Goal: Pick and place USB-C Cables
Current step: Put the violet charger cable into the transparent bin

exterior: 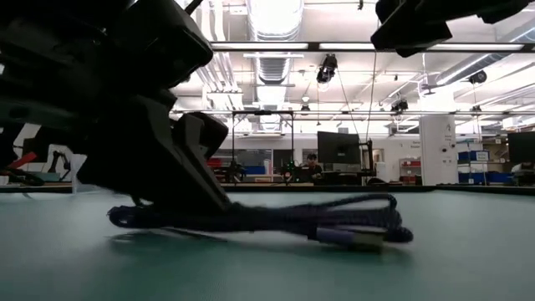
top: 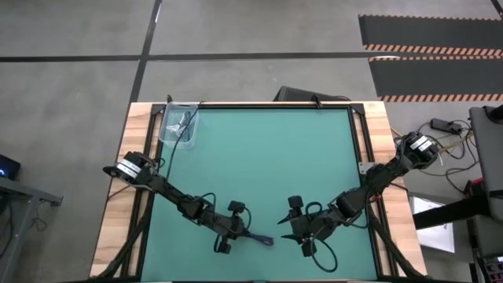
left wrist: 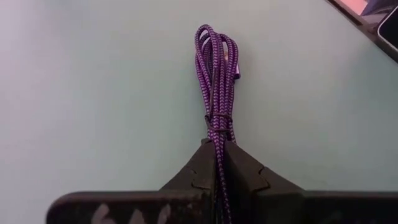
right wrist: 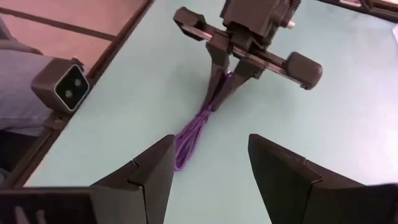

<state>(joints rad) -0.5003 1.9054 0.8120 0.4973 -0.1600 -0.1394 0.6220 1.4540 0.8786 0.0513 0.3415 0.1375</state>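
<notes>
Down on the big green table (top: 259, 157) we see two dark arms reaching in toward the middle of the near edge. Wooden boards run along the left and right sides of the table.

We see the left arm (top: 173, 192) coming in from the left side. Its left gripper (right wrist: 225, 79) sits low on the table, near the near edge and a bit left of the middle. Its two fingers (left wrist: 249, 180) are squeezed tight on one end of the purple cable (left wrist: 217, 68). The cable is a small folded bundle tied with a thin band. It lies flat on the table and sticks out from the fingers toward the right. In the low view we see its plug end (exterior: 351, 238) resting on the green top.

We see the right arm (top: 377, 185) coming in from the right side. Its right gripper (right wrist: 208, 165) waits just to the right of the purple cable, not touching it. Its fingers are spread wide apart with nothing between them.

At the far left corner of the table we see a clear tub (top: 178, 123). Some thin cables (top: 182, 122) lie inside it, but we cannot tell how many or what colour they are.

Far off in the room behind the table we see a person (exterior: 312, 167) sitting by a dark screen (exterior: 338, 150).
</notes>
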